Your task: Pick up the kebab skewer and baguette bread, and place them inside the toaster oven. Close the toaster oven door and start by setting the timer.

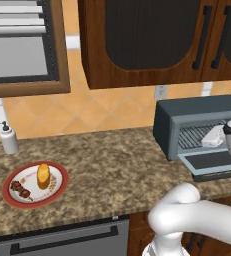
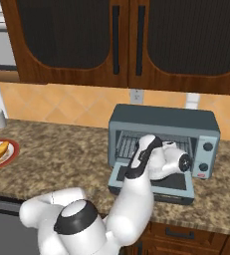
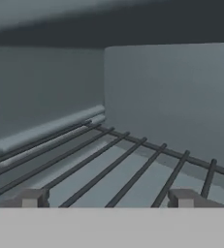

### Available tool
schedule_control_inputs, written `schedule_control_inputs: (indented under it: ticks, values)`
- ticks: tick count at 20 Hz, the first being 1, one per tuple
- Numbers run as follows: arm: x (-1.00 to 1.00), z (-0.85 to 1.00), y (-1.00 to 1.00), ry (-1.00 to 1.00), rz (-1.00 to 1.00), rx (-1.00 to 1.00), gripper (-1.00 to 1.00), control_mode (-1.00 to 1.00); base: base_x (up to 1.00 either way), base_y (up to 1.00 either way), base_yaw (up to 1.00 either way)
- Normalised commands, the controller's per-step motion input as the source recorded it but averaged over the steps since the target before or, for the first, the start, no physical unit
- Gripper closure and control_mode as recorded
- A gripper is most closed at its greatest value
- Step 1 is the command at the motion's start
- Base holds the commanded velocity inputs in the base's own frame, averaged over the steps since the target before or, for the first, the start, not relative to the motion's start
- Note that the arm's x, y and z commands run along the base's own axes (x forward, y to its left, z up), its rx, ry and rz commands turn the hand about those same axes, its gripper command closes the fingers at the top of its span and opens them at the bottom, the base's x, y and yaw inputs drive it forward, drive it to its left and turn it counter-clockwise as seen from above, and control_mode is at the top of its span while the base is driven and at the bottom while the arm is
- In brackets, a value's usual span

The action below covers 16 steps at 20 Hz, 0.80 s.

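Observation:
The kebab skewer (image 1: 21, 189) and the golden baguette bread (image 1: 43, 175) lie side by side on a red-rimmed plate (image 1: 9, 198) at the counter's left; the baguette (image 2: 0, 150) also shows in the right base view. At the right stands the toaster oven (image 1: 163, 122), its door (image 1: 214, 163) dropped open. My arm reaches into the oven mouth. In the hand view my gripper (image 3: 108, 198) is open just above the wire rack (image 3: 108, 167), fingertips (image 3: 33, 197) wide apart with nothing between them.
A soap dispenser (image 1: 8, 137) stands by the wall behind the plate. Dark wooden cabinets (image 2: 116, 40) hang above the oven. The oven's knobs (image 2: 207, 147) sit on its right front panel. Granite counter (image 1: 112, 165) stretches between plate and oven.

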Motion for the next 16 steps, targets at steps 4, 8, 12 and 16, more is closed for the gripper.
schedule_control_inputs:
  ticks: [4,8,12,16]
  values:
    - [-1.00,-1.00,-0.32,0.14,-0.12,-0.15,-1.00,-1.00,0.00,0.00,0.00]
    - [-1.00,-1.00,-0.39,0.19,-0.13,-0.15,-1.00,-1.00,0.00,0.00,0.00]
    - [-1.00,-0.98,-0.42,0.26,-0.13,-0.16,-1.00,-1.00,0.00,0.00,0.00]
    - [-0.63,-0.33,-0.26,0.32,-0.08,-0.08,-1.00,-1.00,0.00,0.00,0.00]
